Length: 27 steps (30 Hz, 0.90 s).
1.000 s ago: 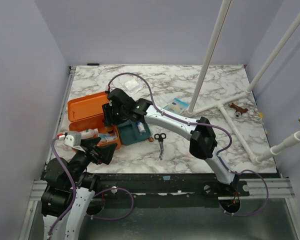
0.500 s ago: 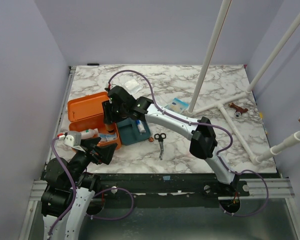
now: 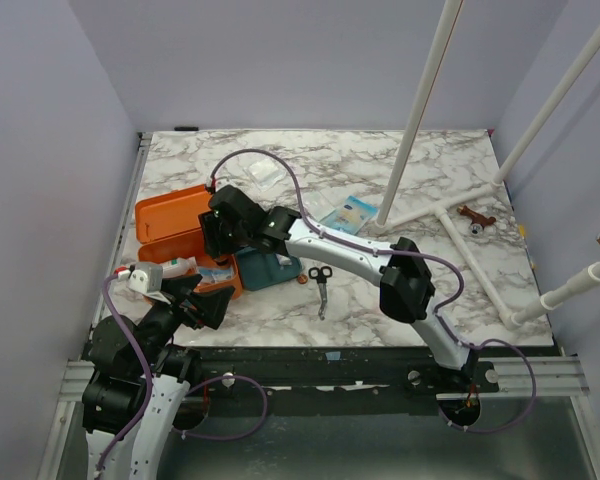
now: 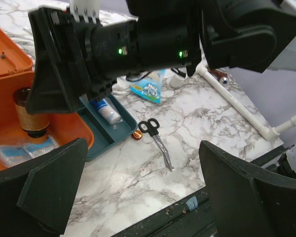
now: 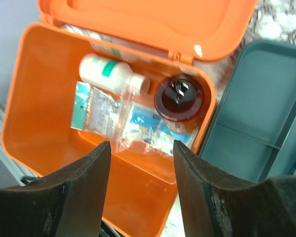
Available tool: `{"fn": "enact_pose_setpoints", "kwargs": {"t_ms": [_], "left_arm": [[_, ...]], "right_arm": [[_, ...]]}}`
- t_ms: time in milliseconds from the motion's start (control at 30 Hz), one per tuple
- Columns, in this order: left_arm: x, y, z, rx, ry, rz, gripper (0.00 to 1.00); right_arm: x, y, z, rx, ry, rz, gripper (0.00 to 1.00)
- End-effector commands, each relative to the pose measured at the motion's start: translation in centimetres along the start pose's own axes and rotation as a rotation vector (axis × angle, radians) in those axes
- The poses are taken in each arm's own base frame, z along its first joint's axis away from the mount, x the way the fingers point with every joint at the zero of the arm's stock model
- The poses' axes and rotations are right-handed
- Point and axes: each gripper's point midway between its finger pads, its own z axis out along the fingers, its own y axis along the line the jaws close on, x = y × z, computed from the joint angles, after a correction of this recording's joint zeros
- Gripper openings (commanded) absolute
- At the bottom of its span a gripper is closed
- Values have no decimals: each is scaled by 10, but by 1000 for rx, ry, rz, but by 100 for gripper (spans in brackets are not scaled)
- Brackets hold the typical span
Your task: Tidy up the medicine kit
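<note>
The orange medicine kit (image 3: 158, 215) stands open at the table's left, lid folded back. In the right wrist view its box (image 5: 49, 98) holds a white bottle (image 5: 107, 71), an upright brown bottle (image 5: 179, 100) and clear packets (image 5: 119, 117). My right gripper (image 3: 216, 243) hangs open and empty just above the box (image 5: 140, 197). My left gripper (image 3: 194, 303) is open and empty near the front edge, over bare marble (image 4: 143, 197). The brown bottle (image 4: 31, 116) also shows in the left wrist view.
A dark teal tray (image 3: 273, 270) with a small tube (image 4: 106, 109) lies right of the kit. Scissors (image 3: 320, 282), a small orange cap (image 3: 302, 279), a blue packet (image 3: 348, 213) and a white packet (image 3: 263, 170) lie on the marble. White pipes (image 3: 460, 225) cross the right side.
My right gripper has barely moved and is still over the open kit. The left arm has not moved.
</note>
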Motion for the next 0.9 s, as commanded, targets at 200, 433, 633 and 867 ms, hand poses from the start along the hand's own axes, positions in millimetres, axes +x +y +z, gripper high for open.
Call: {"fn": "enact_pose_setpoints", "kwargs": {"t_ms": [200, 433, 633, 867], "left_arm": [[-31, 8, -18, -142, -47, -6, 98], [-20, 28, -5, -245, 14, -88, 99], [0, 46, 16, -330, 119, -175, 98], [7, 75, 29, -501, 193, -202, 98]], "right_arm": [[-32, -31, -63, 176, -229, 17, 61], [-54, -49, -147, 217, -367, 2, 65], [-43, -64, -192, 235, -377, -3, 67], [-23, -81, -229, 236, -395, 18, 69]]}}
